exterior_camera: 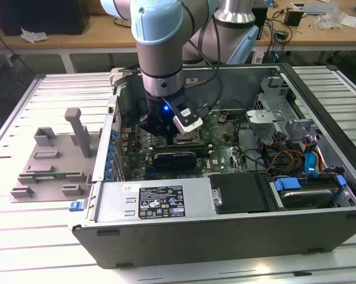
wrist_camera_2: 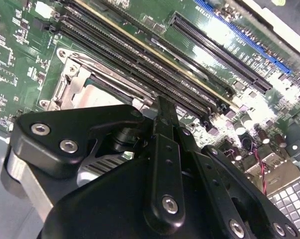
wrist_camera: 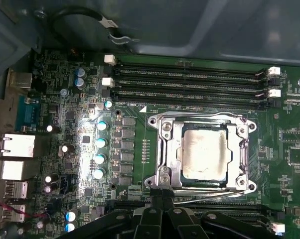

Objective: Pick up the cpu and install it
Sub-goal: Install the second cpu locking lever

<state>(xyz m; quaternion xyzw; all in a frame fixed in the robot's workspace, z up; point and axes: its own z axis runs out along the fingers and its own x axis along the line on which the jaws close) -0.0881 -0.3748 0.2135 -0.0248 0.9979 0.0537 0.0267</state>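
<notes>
Gripper (wrist_camera: pixel 162 206) pressed together, empty, just above cpu (wrist_camera: pixel 205 151) in its socket frame (wrist_camera: pixel 162 149), memory slots (wrist_camera: pixel 190 84) alongside.

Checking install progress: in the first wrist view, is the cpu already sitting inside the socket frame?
Yes, the cpu lies flat within the metal socket frame on the motherboard.

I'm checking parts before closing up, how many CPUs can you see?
1. The cpu sits in the metal socket frame on the motherboard, next to the memory slots. The arm may hide others.
</notes>
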